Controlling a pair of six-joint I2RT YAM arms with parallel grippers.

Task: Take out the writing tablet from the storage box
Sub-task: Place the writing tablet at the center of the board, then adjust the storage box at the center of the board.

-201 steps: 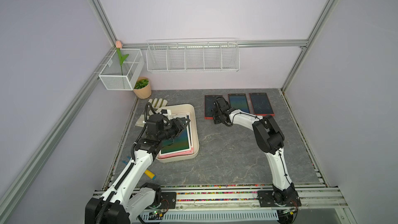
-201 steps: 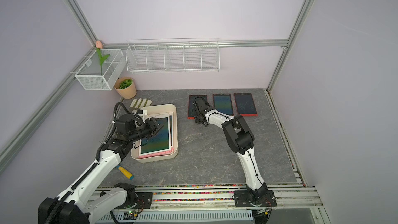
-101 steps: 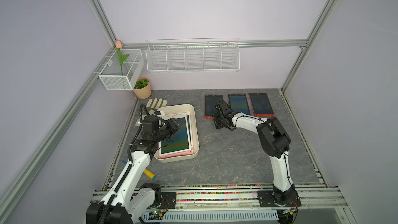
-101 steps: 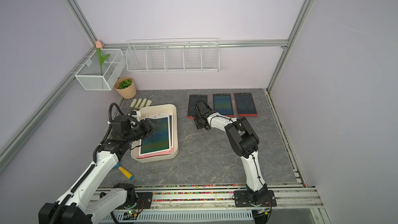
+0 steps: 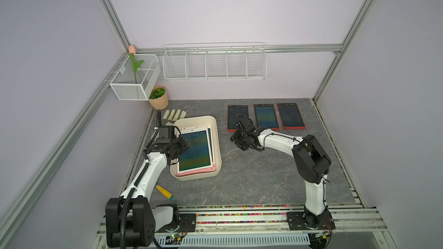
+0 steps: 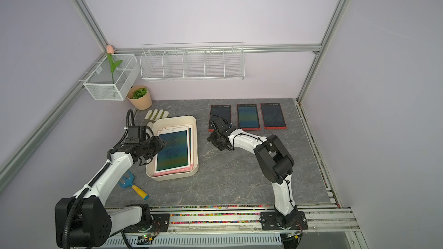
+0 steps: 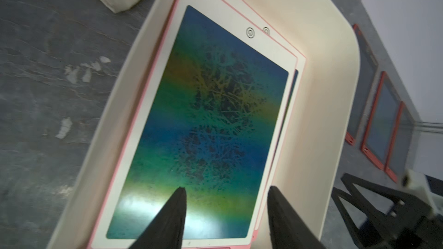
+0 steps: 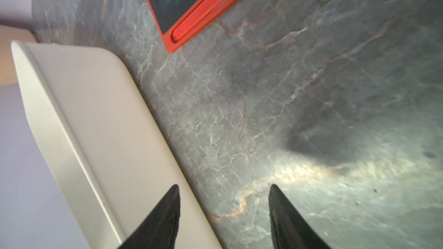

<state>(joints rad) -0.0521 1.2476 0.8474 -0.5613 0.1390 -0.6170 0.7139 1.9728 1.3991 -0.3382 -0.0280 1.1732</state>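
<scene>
On my feed the storage box [image 5: 217, 137] reads as a smooth cream plastic tub with rounded corners, sitting on the grey, veined-stone tabletop [image 5: 251, 171]. Inside it lies the writing tablet [image 5: 195, 150], flat on top of a stack of pink-edged tablets [image 5: 203, 169]. It has a white bezel and a glossy dark screen with a rainbow sheen. The left wrist view adds what the top views lack: fine scribbled lines across that screen and a round button [image 7: 250, 32] on the bezel. My left tool [image 7: 225, 188] hangs released over the tablet, its black pointed fingers [image 7: 167, 216] spread with nothing between them. Whether a tip touches the glass I can't tell. The right tool [image 8: 224, 185] is likewise released, over bare tabletop just beside the box's outer wall, near the corner of a red-framed tablet [image 8: 203, 3].
</scene>
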